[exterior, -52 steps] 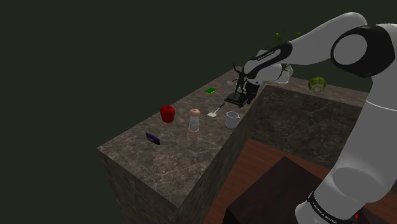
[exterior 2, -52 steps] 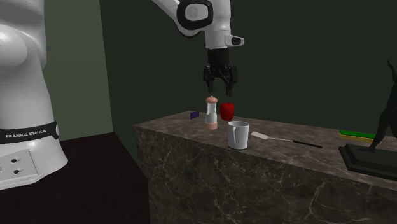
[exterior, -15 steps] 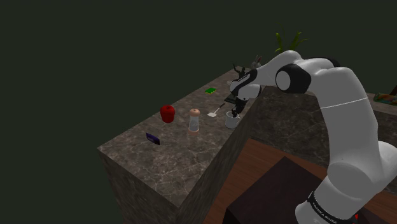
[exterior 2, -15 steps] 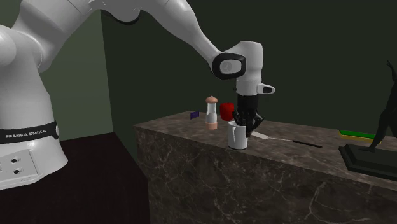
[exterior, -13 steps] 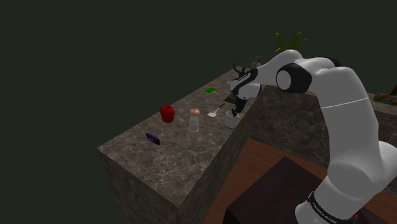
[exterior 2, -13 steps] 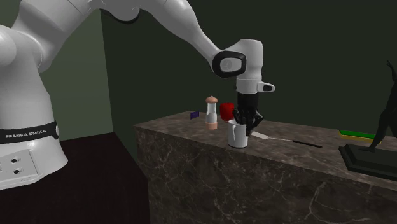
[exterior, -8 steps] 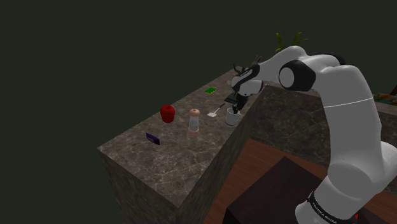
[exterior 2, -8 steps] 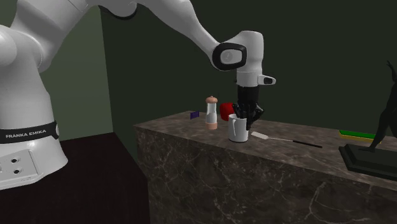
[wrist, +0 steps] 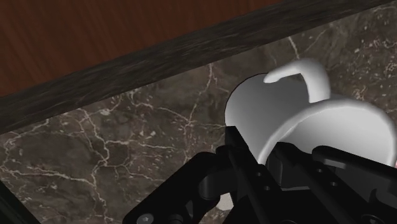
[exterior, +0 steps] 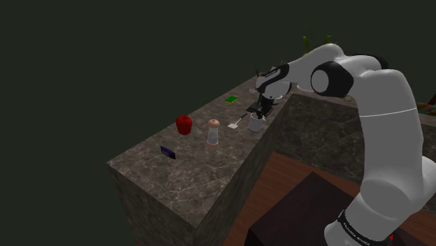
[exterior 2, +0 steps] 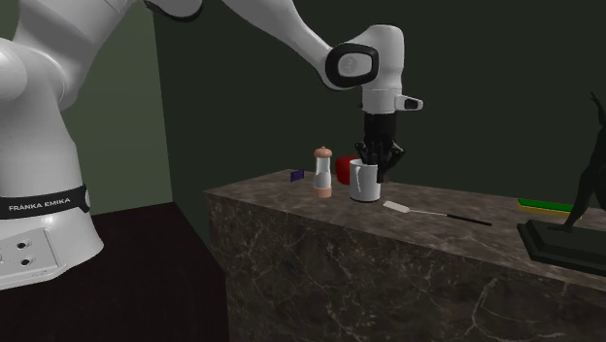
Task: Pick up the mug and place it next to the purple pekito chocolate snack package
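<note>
Gripper (exterior 2: 376, 160) pinching the white mug's (exterior 2: 365, 185) rim: carry step. Next, travel past the shaker (exterior 2: 323, 173) to the purple package (exterior: 167, 151).

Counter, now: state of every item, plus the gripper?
mug: upright, clasped at its rim, seemingly just off the counter
gripper: shut on the mug, pointing down
grinder: upright on the counter
purple package: standing on its edge
red fruit: resting on the counter
spatula: lying flat
green packet: lying flat
</note>
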`<state>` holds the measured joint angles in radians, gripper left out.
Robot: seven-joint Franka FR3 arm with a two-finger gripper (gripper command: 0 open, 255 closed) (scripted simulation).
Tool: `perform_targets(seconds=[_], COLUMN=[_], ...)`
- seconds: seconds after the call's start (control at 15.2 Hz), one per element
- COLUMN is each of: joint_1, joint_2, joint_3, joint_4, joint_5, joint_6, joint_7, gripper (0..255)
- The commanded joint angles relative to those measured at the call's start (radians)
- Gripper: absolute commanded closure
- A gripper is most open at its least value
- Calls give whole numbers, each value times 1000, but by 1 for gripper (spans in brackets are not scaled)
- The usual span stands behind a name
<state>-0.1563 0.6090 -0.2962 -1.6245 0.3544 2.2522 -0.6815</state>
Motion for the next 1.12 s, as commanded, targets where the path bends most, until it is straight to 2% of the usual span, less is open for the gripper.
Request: perform_targets(seconds=[0.0,1.06], joint_1=[3,15], joint_2=[-16,-111], joint_3=[-5,-32], joint_4=[2,75], joint_5=[-7,-55], joint_6=[-18,-179], joint_7=[5,49], gripper=[255,255])
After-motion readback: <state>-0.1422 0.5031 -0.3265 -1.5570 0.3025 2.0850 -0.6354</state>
